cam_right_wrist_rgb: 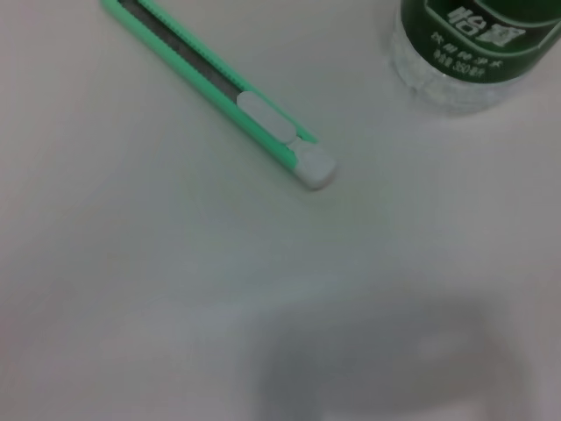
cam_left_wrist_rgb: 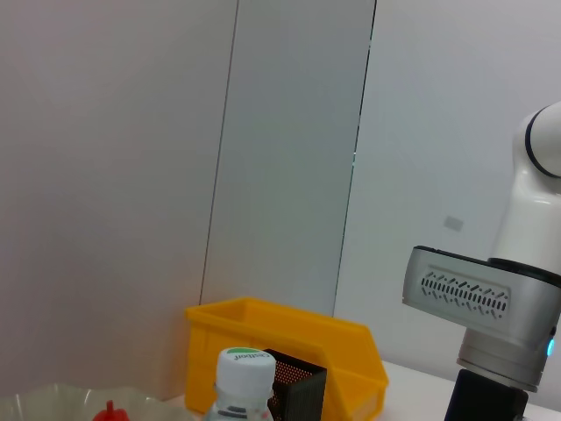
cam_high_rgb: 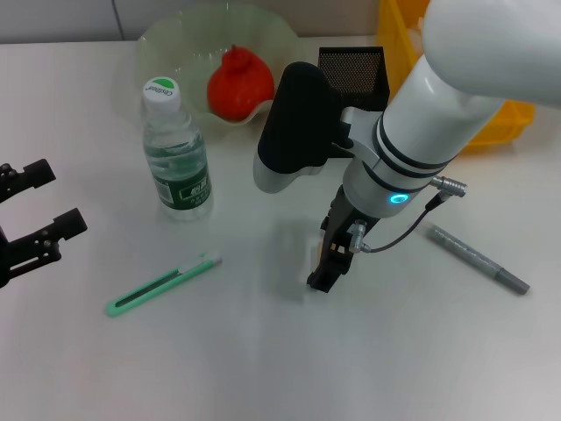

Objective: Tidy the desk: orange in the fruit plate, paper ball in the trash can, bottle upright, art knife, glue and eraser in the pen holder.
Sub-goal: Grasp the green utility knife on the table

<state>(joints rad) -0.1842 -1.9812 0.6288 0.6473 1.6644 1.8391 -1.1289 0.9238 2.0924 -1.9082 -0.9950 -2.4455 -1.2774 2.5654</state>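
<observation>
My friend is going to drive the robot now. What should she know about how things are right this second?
Left hand: open, parked at the table's left edge, holding nothing.
Right hand: low over the middle of the table; open, holding nothing yet.
Bottle: already upright.
Red-orange fruit: already in the plate.
Green knife: lying on the table, in front of the bottle.
Grey pen-like stick: lying on the table, right side.
Black pen holder: at the back, next to the yellow bin.
Left: knife into the holder. A small tan thing, perhaps the eraser, is partly visible between the right hand's fingers; paper ball not visible.

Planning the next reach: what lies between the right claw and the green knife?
Only bare white table. In the head view the right claw is low at the middle, and nothing sits between it and the knife.
</observation>
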